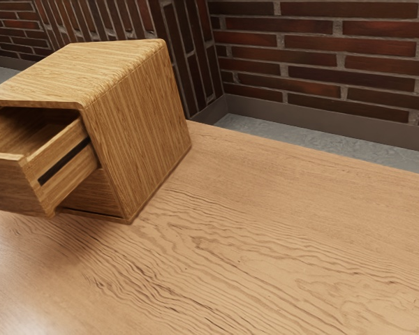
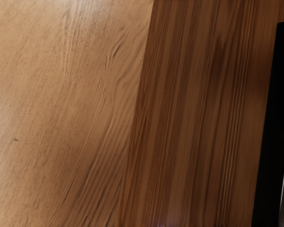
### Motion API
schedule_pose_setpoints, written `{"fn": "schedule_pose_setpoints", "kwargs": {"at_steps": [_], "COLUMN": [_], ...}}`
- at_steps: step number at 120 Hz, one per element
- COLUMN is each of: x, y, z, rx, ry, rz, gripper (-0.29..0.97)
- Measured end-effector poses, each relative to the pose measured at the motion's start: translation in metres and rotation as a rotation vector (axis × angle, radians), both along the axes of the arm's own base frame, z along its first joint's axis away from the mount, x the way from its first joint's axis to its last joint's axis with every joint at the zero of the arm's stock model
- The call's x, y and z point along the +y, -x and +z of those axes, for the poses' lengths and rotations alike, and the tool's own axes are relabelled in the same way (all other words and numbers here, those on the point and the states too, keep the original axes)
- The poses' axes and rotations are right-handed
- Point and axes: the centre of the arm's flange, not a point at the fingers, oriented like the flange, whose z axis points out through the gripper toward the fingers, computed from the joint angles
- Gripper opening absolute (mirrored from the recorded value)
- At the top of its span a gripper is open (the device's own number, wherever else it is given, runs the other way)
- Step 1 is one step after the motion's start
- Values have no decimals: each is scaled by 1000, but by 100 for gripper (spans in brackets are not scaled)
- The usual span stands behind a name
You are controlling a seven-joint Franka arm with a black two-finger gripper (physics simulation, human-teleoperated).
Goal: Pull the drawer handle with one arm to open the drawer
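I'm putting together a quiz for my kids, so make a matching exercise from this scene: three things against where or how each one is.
Things:
1. light wooden drawer
2. red brick wall
3. grained wooden tabletop

Place or state:
A. carries the light wooden cabinet
B. pulled partly out
C. rises at the back of the scene

Pairs: 1-B, 2-C, 3-A.

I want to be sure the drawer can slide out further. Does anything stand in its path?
Nothing visible does. The drawer already stands partly out of the cabinet, and the table near it is bare. Its front runs off the exterior view's left edge, so beyond that I cannot tell.
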Motion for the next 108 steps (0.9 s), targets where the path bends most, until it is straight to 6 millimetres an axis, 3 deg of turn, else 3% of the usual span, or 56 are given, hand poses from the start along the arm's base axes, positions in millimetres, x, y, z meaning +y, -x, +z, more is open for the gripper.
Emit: {"fn": "schedule_pose_setpoints", "kwargs": {"at_steps": [70,84,100,105,108], "x": [-24,-31,-64,-84,-106], "y": [69,84,101,96,82], "z": [-7,4,29,39,56], "rx": [-33,-47,-47,-26,-17], "ry": [-34,-56,-119,-140,-174], "rz": [68,87,92,65,13], "gripper": [65,65,65,65,65]}}
